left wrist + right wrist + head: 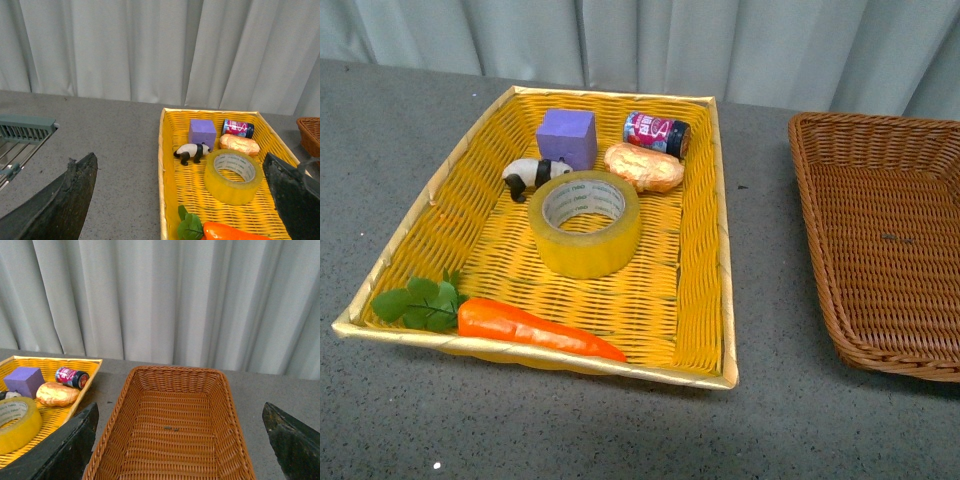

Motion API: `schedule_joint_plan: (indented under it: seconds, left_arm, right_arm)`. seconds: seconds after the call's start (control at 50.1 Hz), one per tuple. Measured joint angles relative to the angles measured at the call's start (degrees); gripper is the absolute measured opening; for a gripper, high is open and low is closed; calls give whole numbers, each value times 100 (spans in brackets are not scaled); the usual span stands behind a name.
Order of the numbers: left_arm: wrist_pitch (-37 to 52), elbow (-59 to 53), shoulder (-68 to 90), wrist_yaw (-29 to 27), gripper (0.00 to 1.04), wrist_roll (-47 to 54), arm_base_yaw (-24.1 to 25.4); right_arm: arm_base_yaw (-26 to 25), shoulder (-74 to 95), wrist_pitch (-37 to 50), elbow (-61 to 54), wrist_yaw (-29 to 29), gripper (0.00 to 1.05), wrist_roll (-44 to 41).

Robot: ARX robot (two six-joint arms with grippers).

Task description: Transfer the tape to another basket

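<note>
The tape [585,223], a wide yellow roll with a white core printed in green, lies flat in the middle of the bright yellow woven basket [410,255]. It also shows in the left wrist view [233,176] and at the edge of the right wrist view [16,425]. The brown wicker basket [880,270] stands empty to the right; in the right wrist view its rim [175,371] is straight ahead. My left gripper [185,200] is open, high above and short of the tape. My right gripper [180,440] is open, high and short of the brown basket. Neither arm shows in the front view.
In the yellow basket with the tape lie a purple cube [566,138], a toy panda [532,176], a small red can [656,132], a bread roll [644,167] and a carrot with green leaves [525,327]. A metal rack [22,137] stands far left. Grey curtain behind.
</note>
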Motion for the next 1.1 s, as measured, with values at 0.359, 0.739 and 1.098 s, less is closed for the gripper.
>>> schedule_joint_plan:
  seconds: [0.359,0.739,1.098]
  left_arm:
    - [0,0,0,0,98,0,0]
    - [0,0,0,0,98,0,0]
    - [0,0,0,0,98,0,0]
  right_arm:
    - [0,0,0,0,0,96,0]
    - [0,0,0,0,0,96,0]
    - [0,0,0,0,0,96,0]
